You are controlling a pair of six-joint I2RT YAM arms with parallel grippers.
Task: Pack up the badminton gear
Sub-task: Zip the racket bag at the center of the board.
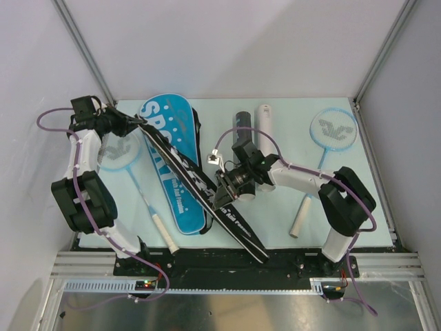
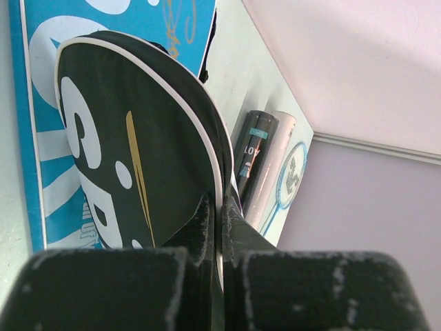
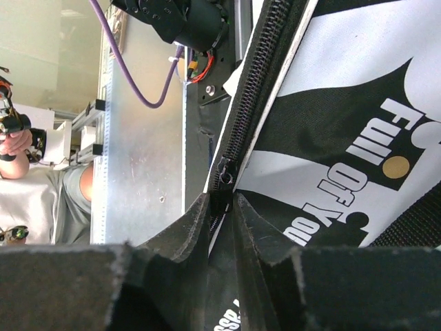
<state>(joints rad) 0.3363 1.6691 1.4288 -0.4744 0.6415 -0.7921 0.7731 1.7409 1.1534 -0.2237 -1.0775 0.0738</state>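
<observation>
The black cover (image 1: pixel 200 189) runs slantwise over the tabletop (image 1: pixel 293 134), turned on its edge, from the near edge right of centre up to the far left. At the near left lies a white-handled racket (image 1: pixel 160 227), its head partly under the left arm. About midway along the cover the right tool (image 1: pixel 226 196) is pinched together on the edge by the zipper (image 3: pixel 224 172), whose pull sits just ahead of its fingertips. Under the black cover the blue cover (image 1: pixel 165 158) lies flat, and a second racket (image 1: pixel 324 148) lies well apart to the right. At the far left the left tool (image 1: pixel 134 124) is clamped tight on the black cover's rounded rim. Farthest back, the black tube (image 1: pixel 241 124) and white tube (image 1: pixel 265 118) lie side by side. The cover looks light, soft and limp, so it will likely sag or twist between grips. The piped rim and zipper tape seem the firmest holds. The rackets look light but thin-framed, so I judge the handle safer to grasp than the strings.
</observation>
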